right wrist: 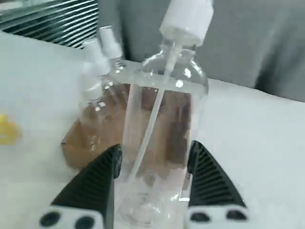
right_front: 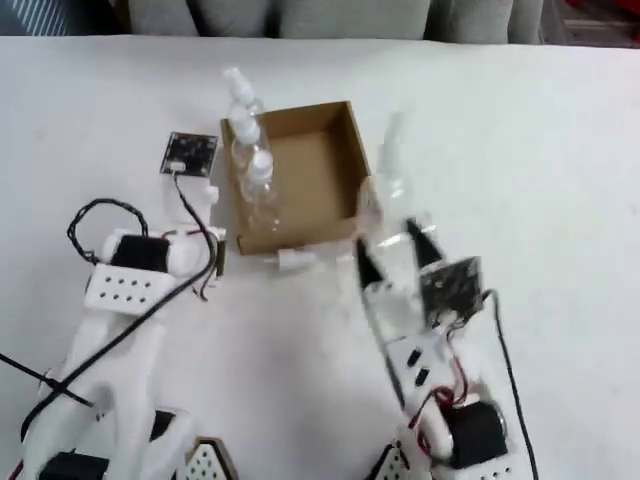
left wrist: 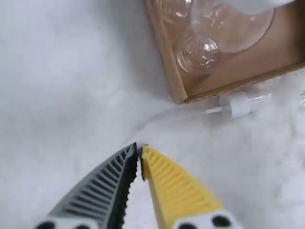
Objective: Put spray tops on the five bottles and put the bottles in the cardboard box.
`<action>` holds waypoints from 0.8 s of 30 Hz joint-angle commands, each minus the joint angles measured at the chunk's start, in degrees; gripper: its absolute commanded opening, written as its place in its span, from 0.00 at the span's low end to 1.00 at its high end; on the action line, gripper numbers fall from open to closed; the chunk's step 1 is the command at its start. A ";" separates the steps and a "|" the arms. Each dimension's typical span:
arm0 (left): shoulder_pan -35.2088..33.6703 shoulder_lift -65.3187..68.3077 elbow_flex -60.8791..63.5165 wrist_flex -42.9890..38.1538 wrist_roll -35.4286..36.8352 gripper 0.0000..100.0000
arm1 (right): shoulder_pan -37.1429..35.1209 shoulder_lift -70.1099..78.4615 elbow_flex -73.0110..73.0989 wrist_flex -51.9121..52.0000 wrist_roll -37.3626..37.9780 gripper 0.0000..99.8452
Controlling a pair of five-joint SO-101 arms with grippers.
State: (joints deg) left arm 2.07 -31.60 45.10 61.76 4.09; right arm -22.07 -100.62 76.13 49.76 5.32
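clear bottle (right_front: 390, 175) with a white spray top fitted is held in the right gripper (right_front: 395, 252), whose black fingers (right wrist: 97, 183) press on either side of its lower body. in the high view it is right of centre, just outside the right wall of the cardboard box (right_front: 320, 175). it looks roughly upright, its long axis running from the gripper toward the top of the frame. whether its base rests on the table or is lifted, i cannot tell.

the box lies to the bottle's left in that view, so the coming move is probably a short carry leftward over the wall into the bare right half of the box. three capped bottles (right_front: 247, 137) stand in a row along the box's left wall. a loose spray top (right_front: 295, 260) lies on the white table (right_front: 520, 120) just below the box's near wall. the left gripper (left wrist: 139, 148) is pinched closed on nothing, near the box's lower left corner.

the right wrist view shows the dip tube (right wrist: 147, 129) inside the held bottle and the fingers' contact, which the high view smears. the left wrist view shows the loose top lying on its side beside the box corner.
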 commanded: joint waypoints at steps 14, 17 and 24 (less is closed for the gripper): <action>8.92 0.04 1.14 4.13 -37.54 0.02 | -17.63 -1.36 -6.77 1.45 8.44 0.02; 9.98 0.04 2.90 4.04 -40.62 0.02 | -18.07 -2.33 -6.77 2.59 8.44 0.02; 5.58 0.04 -1.41 1.85 -20.40 0.02 | -20.62 -2.42 -5.27 0.75 8.18 0.02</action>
State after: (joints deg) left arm 10.42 -31.43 48.18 64.92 -31.52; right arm -42.37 -103.25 72.09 52.04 13.14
